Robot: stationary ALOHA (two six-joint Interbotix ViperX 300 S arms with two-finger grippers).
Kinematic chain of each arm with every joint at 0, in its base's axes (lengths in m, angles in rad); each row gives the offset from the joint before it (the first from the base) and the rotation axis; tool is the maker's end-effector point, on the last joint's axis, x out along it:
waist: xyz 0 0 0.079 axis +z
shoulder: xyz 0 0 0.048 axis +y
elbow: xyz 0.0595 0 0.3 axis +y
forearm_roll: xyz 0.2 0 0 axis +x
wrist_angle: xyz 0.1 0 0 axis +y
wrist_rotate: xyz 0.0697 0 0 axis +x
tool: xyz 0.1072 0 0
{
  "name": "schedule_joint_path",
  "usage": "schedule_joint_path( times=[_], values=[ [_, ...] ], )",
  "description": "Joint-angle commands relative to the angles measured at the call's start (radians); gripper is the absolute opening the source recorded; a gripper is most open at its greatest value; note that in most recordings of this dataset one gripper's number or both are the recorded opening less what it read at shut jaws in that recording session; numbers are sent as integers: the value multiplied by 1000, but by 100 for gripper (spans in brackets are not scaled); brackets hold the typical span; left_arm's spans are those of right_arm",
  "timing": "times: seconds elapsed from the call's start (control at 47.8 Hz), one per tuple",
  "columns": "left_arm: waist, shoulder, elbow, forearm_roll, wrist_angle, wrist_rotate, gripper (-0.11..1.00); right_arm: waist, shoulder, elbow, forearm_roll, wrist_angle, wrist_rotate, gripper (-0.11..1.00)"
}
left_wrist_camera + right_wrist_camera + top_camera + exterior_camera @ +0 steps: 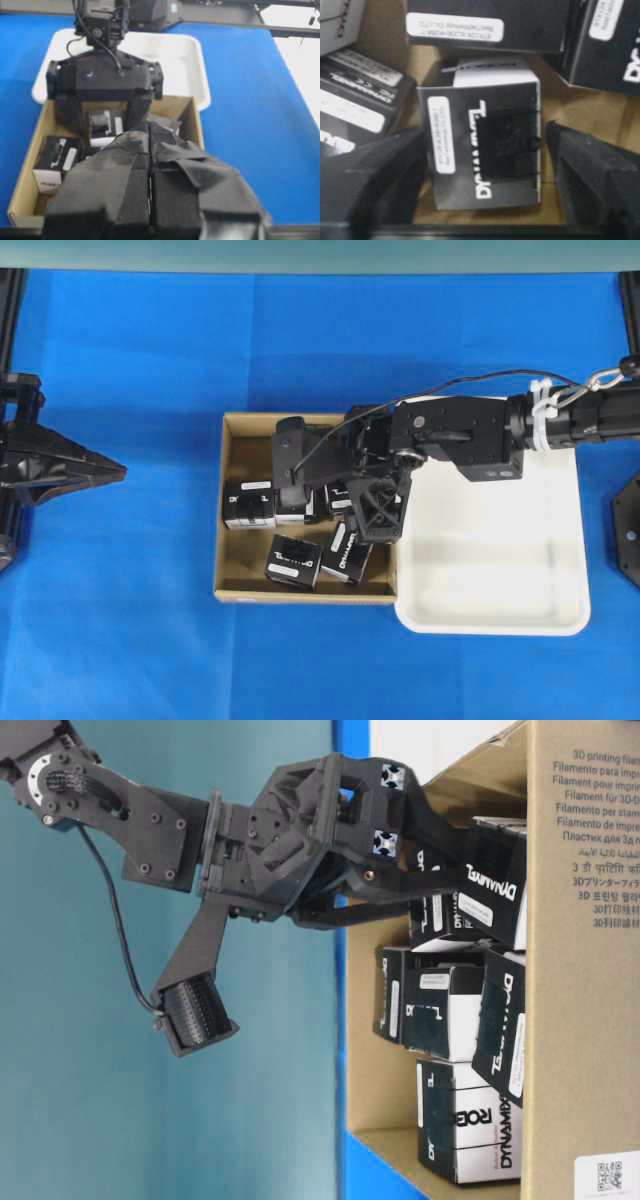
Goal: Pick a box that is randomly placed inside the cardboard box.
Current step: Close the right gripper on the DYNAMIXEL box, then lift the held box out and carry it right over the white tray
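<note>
Blue cloth covers the counter (150,640), bare around the cardboard box (232,440) and the white tray (500,610) touching its right wall. Inside lie crowded black cartons; the box (485,150) — white lettering, white label — sits between the right tool's (485,172) spread fingers, gaps either side. Left tool (150,200) is closed, apart.

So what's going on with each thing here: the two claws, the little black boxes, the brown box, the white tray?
Right gripper: lowered into the cardboard box, jaws either side of one black box, grip unclear.
Left gripper: parked outside, fingers together.
Black box: resting on the floor.
Cardboard box: open-topped, holding cartons.
White tray: nothing inside.
</note>
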Motion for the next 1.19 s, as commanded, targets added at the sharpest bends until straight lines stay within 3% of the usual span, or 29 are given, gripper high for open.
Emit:
schedule_joint_path(
  times=[0.0,0.084,0.355,0.606,0.857,1.171],
  values=[
    [-2,6,-28,3,-5,-2,-7,12,-9,-23,3,3,3,73],
    [-2,6,-28,3,-5,-2,-7,15,-25,-40,2,14,3,57],
    [-2,5,-26,3,-5,-2,-7,5,-115,-95,3,104,43,57],
    [-2,6,-26,3,-5,-2,-7,-84,-272,-94,2,242,97,57],
    [-2,5,-26,3,-5,0,-7,-150,-360,-18,-5,287,78,57],
    [-2,5,-26,3,-5,0,-7,-206,-394,135,-5,239,-12,57]
  ],
)
